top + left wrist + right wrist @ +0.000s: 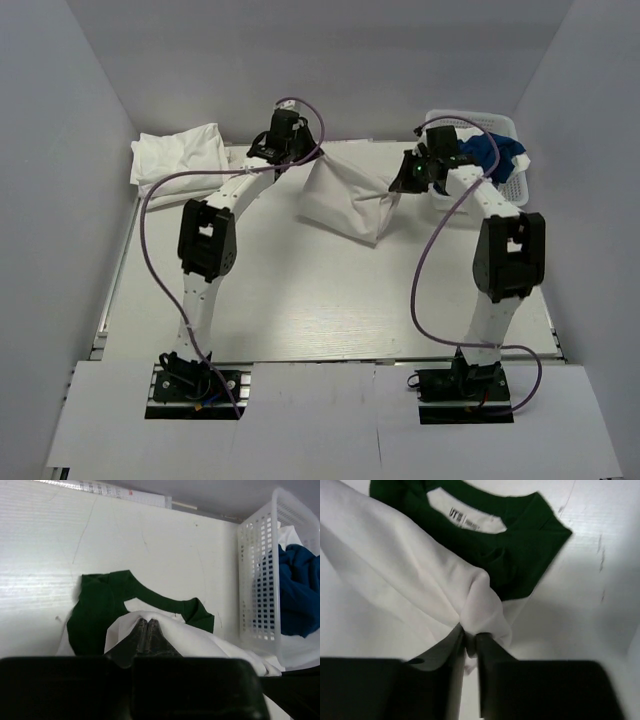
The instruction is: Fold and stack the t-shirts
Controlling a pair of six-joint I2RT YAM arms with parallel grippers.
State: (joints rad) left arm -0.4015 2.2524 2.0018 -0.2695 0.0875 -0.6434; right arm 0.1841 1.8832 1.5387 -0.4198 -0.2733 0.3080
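white t-shirt (345, 200): hangs far middle, green at the collar | left gripper (146, 627): clamped on its left edge | right gripper (471, 642): clamped on its right edge | tip: hold both sides level, pull cloth flat, lower slowly

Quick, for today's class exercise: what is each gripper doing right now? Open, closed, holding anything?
Left gripper: closed, pinching an edge of the white t-shirt.
Right gripper: closed on the same white t-shirt, cloth bunched between its fingers.
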